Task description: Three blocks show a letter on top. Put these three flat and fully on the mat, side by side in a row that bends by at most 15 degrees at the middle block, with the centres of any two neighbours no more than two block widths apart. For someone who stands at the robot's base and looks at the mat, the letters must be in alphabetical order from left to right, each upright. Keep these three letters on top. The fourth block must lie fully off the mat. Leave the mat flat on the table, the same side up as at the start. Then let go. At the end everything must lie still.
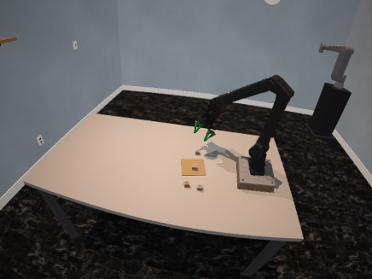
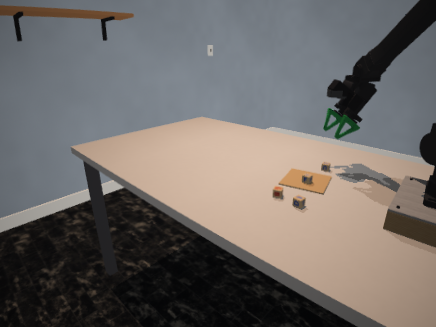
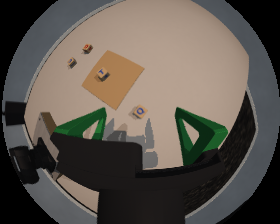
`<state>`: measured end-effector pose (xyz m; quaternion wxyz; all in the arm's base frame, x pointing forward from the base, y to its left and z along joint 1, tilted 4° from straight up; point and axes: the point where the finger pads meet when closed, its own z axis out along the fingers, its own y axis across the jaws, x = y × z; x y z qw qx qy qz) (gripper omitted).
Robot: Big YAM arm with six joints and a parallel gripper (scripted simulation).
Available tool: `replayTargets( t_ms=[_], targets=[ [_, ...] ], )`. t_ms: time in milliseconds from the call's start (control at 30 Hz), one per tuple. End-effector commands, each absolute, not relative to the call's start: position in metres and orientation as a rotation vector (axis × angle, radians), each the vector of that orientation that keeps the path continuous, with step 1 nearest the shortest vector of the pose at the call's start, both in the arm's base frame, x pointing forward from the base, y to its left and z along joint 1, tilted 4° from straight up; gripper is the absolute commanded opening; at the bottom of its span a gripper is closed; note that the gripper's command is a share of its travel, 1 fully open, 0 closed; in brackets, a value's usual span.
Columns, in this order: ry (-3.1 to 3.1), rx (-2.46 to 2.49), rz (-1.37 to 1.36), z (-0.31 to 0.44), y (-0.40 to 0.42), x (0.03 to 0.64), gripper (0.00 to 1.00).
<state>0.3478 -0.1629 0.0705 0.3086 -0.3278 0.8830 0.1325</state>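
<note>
An orange mat (image 1: pixel 186 163) (image 2: pixel 291 180) (image 3: pixel 126 76) lies flat on the table. One block (image 1: pixel 194 167) (image 2: pixel 307 179) (image 3: pixel 103 74) sits on it with a blue mark like a T on top. A block with a round blue mark on top (image 1: pixel 198 152) (image 2: pixel 326 167) (image 3: pixel 140 111) lies off the mat. A block with red marks (image 1: pixel 186 184) (image 2: pixel 277 192) (image 3: pixel 87 48) and a block with blue marks (image 1: pixel 200 187) (image 2: pixel 299 202) (image 3: pixel 71 62) lie off the mat's other side; their letters are too small to read. My gripper (image 1: pixel 204 136) (image 2: pixel 331 133) (image 3: pixel 140 111) is open and empty, high above the table.
The arm's base stands on a wooden board (image 1: pixel 256 183) (image 2: pixel 395 217) to the right of the mat in the top and exterior views. The arm's shadow falls on the table between the board and the round-marked block.
</note>
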Motion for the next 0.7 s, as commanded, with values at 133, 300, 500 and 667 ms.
replayTargets(
  t_ms=[133,300,500,667],
  targets=[
    [2.325,-0.87,0.34,0.078,-0.17,0.353,1.0],
    [2.325,-0.87,0.34,0.078,-0.17,0.353,1.0],
    [2.325,-0.87,0.34,0.078,-0.17,0.353,1.0],
    [2.322,-0.871,0.315,0.086,-0.169,0.363,1.0]
  ],
)
